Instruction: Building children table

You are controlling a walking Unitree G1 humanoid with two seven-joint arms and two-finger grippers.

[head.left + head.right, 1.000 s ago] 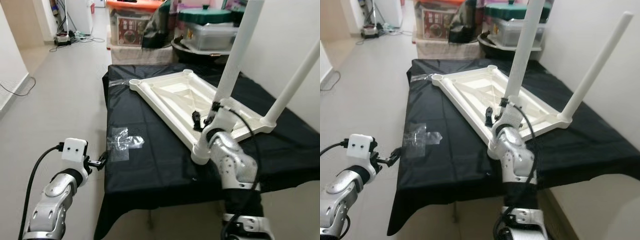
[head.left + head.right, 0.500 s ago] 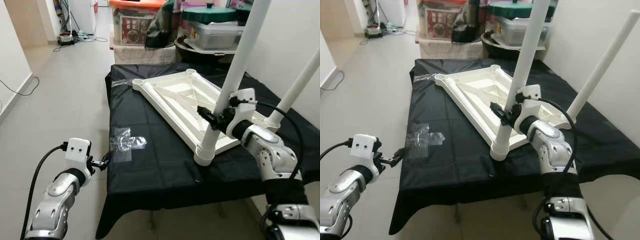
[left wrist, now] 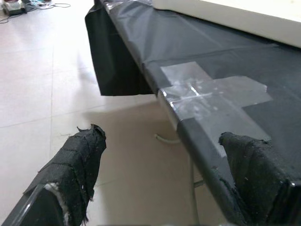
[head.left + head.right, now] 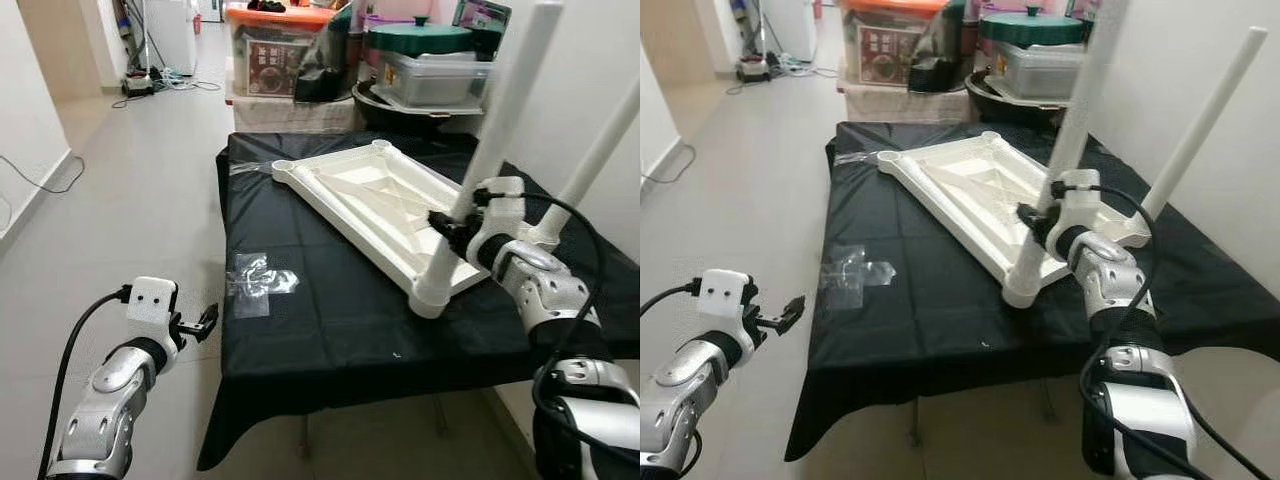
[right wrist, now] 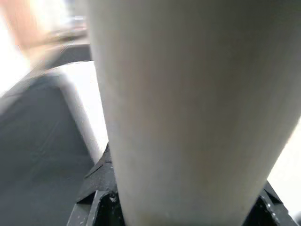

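Observation:
A white children's table top (image 4: 375, 200) lies upside down on a table under black cloth (image 4: 320, 320). Two white legs stand upright in its sockets: the near-corner leg (image 4: 487, 160) and the far-right leg (image 4: 603, 148). My right gripper (image 4: 447, 222) is shut around the near-corner leg low down; in the right wrist view that leg (image 5: 188, 108) sits between the black fingers (image 5: 101, 188). Two sockets (image 4: 282, 166) at the far end stand open. My left gripper (image 4: 205, 322) hangs open off the table's left edge, over the floor, holding nothing.
A patch of clear tape (image 4: 258, 280) sticks to the cloth near the left edge (image 3: 207, 94). Storage boxes (image 4: 278, 50) and a green-lidded container (image 4: 430, 60) stand behind the table. A wall runs along the right. Open tiled floor (image 4: 120, 200) lies to the left.
My right arm has swung from in front of the near leg to its right side, and its gripper now clasps the leg. The camera shifted slightly. The left arm barely moved.

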